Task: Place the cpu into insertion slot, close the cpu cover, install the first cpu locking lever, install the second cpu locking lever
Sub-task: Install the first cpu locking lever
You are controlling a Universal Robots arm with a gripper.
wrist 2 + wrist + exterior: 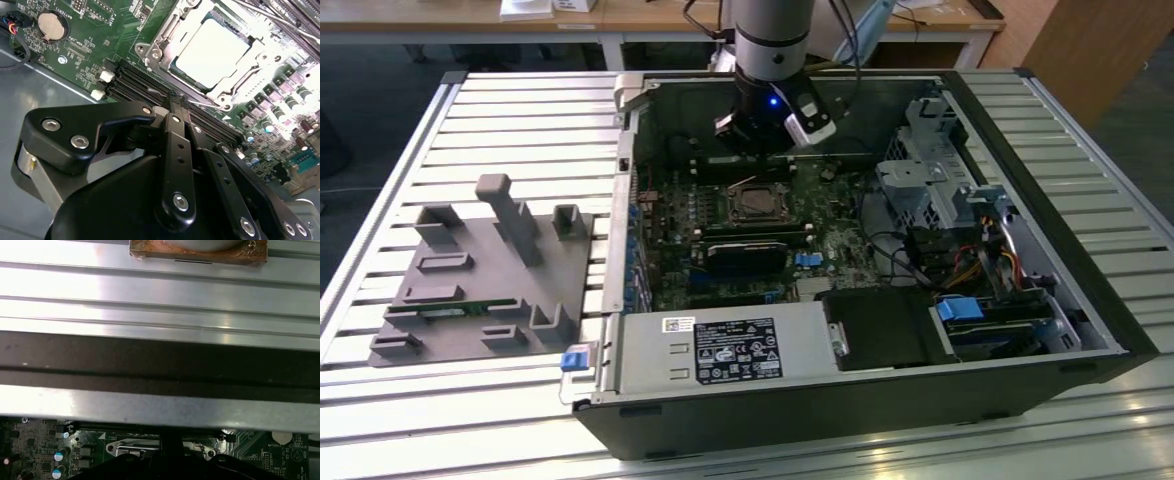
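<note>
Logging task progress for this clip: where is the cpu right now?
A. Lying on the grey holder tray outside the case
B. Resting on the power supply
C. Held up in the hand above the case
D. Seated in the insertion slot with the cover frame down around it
D: in the second wrist view the cpu lies flat in the insertion slot, framed by the cpu cover, with the hand at the socket's edge.

Bright overhead light; glare washes out the pale silvery square cpu (212, 47) below my wrist. My black metal hand (175, 107) looks soft close up. Ribbed aluminium counter (520, 110) shines evenly.
</note>
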